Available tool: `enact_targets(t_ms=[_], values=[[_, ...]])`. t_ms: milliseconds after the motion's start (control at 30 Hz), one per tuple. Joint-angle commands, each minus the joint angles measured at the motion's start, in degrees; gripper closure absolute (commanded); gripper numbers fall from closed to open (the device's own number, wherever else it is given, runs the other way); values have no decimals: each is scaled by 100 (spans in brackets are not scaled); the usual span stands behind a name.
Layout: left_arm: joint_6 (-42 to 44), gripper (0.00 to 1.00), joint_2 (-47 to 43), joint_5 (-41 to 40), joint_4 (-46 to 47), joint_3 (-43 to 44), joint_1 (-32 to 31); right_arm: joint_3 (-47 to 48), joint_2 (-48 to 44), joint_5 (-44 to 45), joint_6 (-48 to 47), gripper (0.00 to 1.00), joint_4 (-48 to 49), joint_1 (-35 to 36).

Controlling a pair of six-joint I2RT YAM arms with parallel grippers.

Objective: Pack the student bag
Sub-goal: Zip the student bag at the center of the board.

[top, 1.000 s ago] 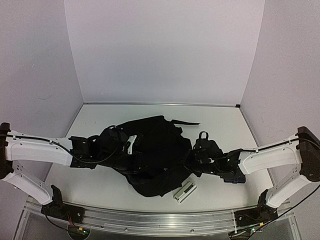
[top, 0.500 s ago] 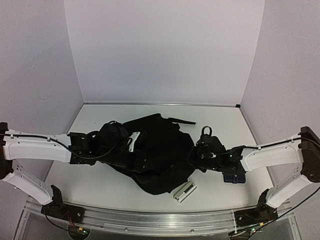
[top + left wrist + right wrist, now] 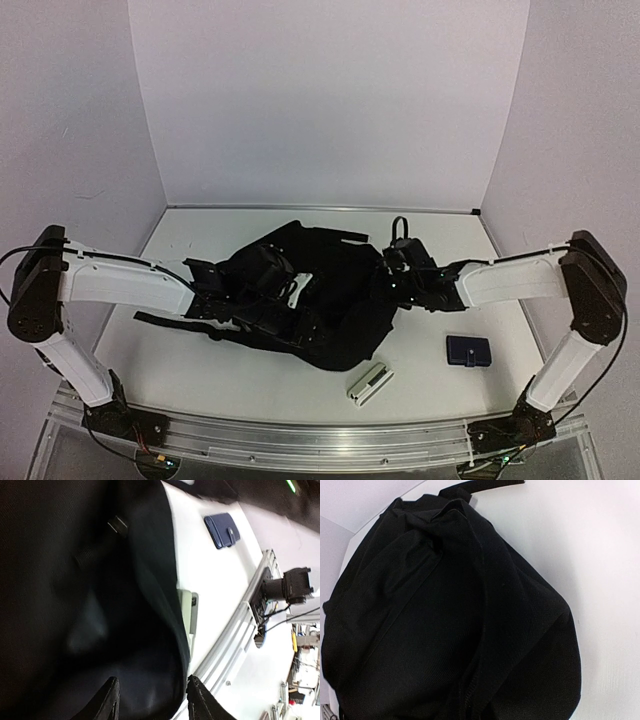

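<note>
The bag [image 3: 320, 310] is lying slumped in the middle of the worktop [image 3: 200, 375], between the two arms, which are reaching in from either side. The left fingers [image 3: 111, 702] are hanging over its left half, standing apart with nothing gripped. In the left wrist view only black cloth is showing beyond the gap, so they are probably lining up on a fold or the edge of the opening. The right fingers [image 3: 385, 285] are sitting at the bag's right edge and are pressed together. The right wrist view is not showing them, so I cannot tell whether they are pinching cloth. Working from both sides is making sense here: one arm is likely steadying or lifting the soft cloth while the other is seeking the mouth, since a limp bag will not hold itself open.

The bag is looking like a crumpled, rounded heap of black woven cloth, with no opening plainly showing. A seam or zip line is running down its middle in the right wrist view. One strap [image 3: 160, 322] is trailing flat toward the left arm, and another [image 3: 482, 486] is poking out at the far end.

A dark blue pouch [image 3: 469, 351] is lying well apart to the right, and a pale case [image 3: 371, 382] is lying just beside the bag's near edge. Both are sitting outside the bag, so at least these two seem to be waiting to go in.
</note>
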Motion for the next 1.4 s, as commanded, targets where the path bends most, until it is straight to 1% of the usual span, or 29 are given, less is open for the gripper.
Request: enact_targets(t_ms=[0,33,67,167,200,267,367,467,567,600,800,867,967,1033,1067,1267,1367], values=[[36,55,115,333,471,233,-60,1003,544,-201,-683,100,272,-244],[24,55,147,334,507,264,-68,1165,641,-265,-723,99,250,-268],[14,55,165,293,517,289,-71,1296,708,-292,-764,92,187,-271],[-21,54,70,-16,512,304,-72,1397,637,-238,-735,59,-193,-275],[-34,54,-8,-152,503,284,-70,1349,555,-183,-676,53,-313,-275],[-43,51,-168,-449,463,239,-60,1163,333,-92,-498,46,-529,-265],[-53,48,-356,-727,344,197,18,856,-73,80,-226,38,-855,-172],[-29,45,-457,-780,237,164,118,826,-281,284,0,34,-1233,19],[54,42,-524,-808,114,168,163,1002,-249,438,190,34,-1622,250],[74,41,-545,-814,89,175,177,1052,-209,463,235,34,-1709,325],[31,40,-611,-894,29,131,222,1058,91,382,386,52,-1876,457],[7,39,-656,-917,26,101,218,1025,61,415,414,61,-1914,457],[68,38,-689,-891,101,49,220,927,-108,472,482,84,-1907,455],[238,37,-624,-741,221,105,221,818,-231,483,522,96,-1869,454],[358,37,-558,-665,281,162,220,750,-323,467,536,100,-1793,454],[1308,34,163,-277,528,873,227,-247,-1046,28,533,100,-527,438],[1673,33,627,-136,613,1244,289,-531,-1250,-50,583,100,-236,412]])
